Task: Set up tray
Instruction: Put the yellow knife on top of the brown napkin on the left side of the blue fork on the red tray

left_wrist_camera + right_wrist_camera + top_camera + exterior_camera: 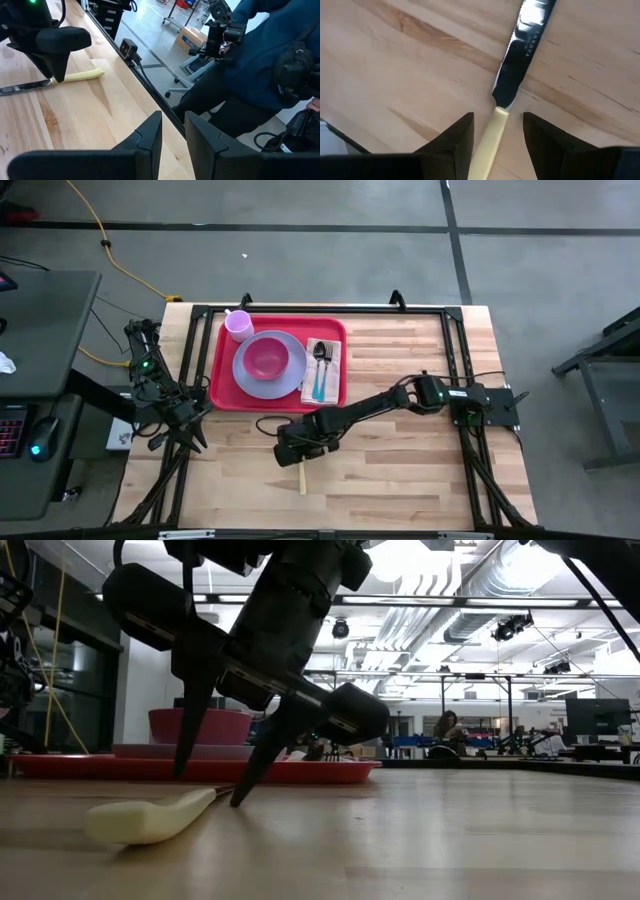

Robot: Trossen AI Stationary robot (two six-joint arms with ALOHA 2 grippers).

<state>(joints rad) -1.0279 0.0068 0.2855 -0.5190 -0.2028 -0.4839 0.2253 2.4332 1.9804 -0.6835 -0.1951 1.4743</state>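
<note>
On the wooden table point(400, 460) I see the red tray point(222, 370) toward the far left. My right gripper point(497, 132) hangs just in front of it, jaws spread either side of a knife point(512, 80) lying flat, holding nothing. My left gripper point(172, 132) waits at the table's left edge, jaws slightly parted and empty.

The right pincer point(290, 455) is held low with its fingers point(455, 137) spread apart, while the left pincer point(190, 420) is parked aside, fingers slightly parted.
</note>
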